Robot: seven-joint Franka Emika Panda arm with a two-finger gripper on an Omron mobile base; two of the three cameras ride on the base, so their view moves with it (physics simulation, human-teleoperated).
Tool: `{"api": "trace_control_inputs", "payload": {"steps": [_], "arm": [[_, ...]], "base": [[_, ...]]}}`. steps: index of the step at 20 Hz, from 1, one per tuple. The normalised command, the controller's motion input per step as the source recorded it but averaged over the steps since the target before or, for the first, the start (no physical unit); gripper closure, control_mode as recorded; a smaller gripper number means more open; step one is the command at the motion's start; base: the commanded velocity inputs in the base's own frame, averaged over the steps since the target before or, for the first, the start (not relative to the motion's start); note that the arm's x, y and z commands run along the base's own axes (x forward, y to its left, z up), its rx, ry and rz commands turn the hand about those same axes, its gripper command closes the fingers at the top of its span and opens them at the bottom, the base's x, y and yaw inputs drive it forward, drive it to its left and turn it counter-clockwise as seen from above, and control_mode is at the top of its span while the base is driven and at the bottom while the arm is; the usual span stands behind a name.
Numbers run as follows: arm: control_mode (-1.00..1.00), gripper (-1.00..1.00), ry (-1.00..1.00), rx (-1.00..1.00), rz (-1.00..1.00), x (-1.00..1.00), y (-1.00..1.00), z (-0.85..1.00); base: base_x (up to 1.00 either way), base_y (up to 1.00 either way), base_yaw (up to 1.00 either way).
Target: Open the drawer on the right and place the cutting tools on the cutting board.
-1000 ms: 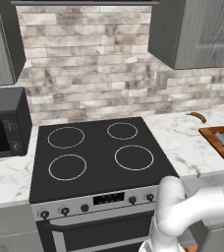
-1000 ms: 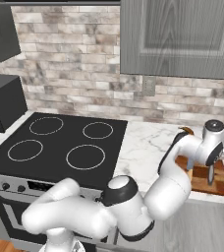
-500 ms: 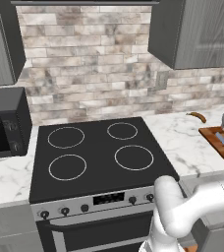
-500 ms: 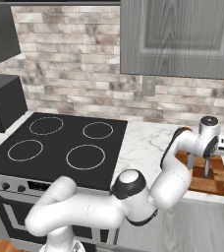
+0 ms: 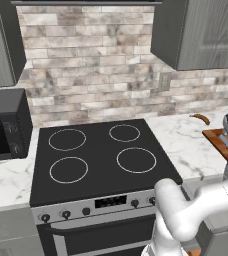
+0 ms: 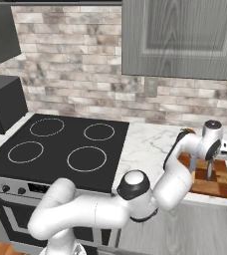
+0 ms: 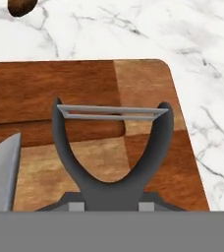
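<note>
At the far left, the black box-shaped microwave oven (image 5: 3, 125) is cut off by the edge of the left base view. Right of it is the black glass cooktop with four white rings (image 5: 100, 155). The small display and knobs on its front panel are too small to read, and no other writing is legible.

On the white marble counter (image 6: 150, 144) to the right lies the curved brown-orange thing (image 5: 201, 118). In the right base view the arm partly covers it. Near it lies the thick reddish-brown wooden cutting board with checkered blocks (image 6: 221, 185). Its right part is cut off in the left base view.

The white two-finger gripper (image 6: 208, 163) hangs above this board. Its jaws are together, clamped on the dark Y-shaped peeler with a thin grey blade (image 7: 111, 147), which points roughly level toward the back wall. I cannot tell if the blade touches the board. In the hand view, a flat bluish-grey knife blade (image 7: 1, 172) lies on the board left of the peeler. Its handle is outside that picture.

The arm covers the grey fronts under the counter, so I cannot tell where the drawer is or whether it is open.

Compared with one second ago, the hand is still over the board, only slightly more to the left. The grip has not changed.
</note>
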Motion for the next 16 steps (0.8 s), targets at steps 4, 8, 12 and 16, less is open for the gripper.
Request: {"api": "trace_control_inputs", "payload": {"steps": [4, 8, 12, 16], "arm": [[-1.00, -1.00, 0.00, 0.00, 0.00, 0.01, 0.00, 0.00], [-1.00, -1.00, -0.04, 0.00, 0.00, -0.04, 0.00, 0.28], [-1.00, -1.00, -0.18, 0.00, 0.00, -0.27, 0.09, 0.47], [-1.00, -1.00, -0.28, 0.00, 0.00, -0.35, 0.26, 0.35]], "base": [[0.00, 0.00, 0.00], [0.00, 0.00, 0.00], [0.00, 0.00, 0.00], [0.00, 0.00, 0.00]]}}
